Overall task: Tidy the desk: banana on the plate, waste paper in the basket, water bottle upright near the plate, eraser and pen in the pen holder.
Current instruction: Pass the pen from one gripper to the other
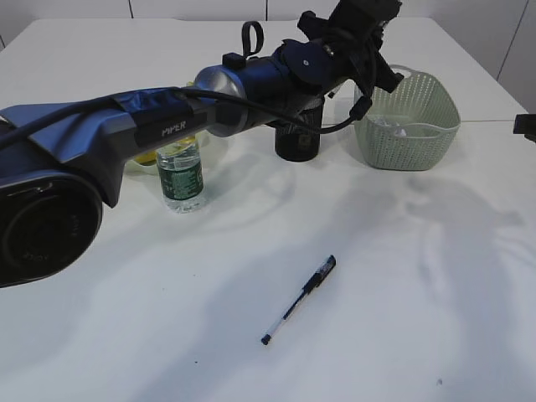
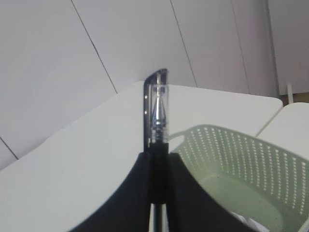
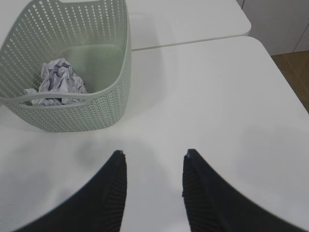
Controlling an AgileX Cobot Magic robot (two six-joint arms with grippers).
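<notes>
My left gripper (image 2: 157, 153) is shut on a pen (image 2: 158, 108) with a clear cap that sticks up between the fingers. In the exterior view this gripper (image 1: 362, 38) is raised at the back, above the black pen holder (image 1: 297, 144) and next to the green basket (image 1: 408, 121). Another pen (image 1: 299, 301) lies on the table in front. The water bottle (image 1: 181, 174) stands upright at the left. A bit of yellow (image 1: 147, 157) shows behind it, under the arm. Crumpled paper (image 3: 58, 79) lies in the basket (image 3: 96, 113). My right gripper (image 3: 152, 162) is open and empty. The eraser is out of view.
The left arm (image 1: 126, 126) stretches across the left and back of the table and hides what lies beneath it. White table surface (image 1: 402, 276) spreads around the lying pen. The table's far edge (image 3: 193, 41) runs behind the basket.
</notes>
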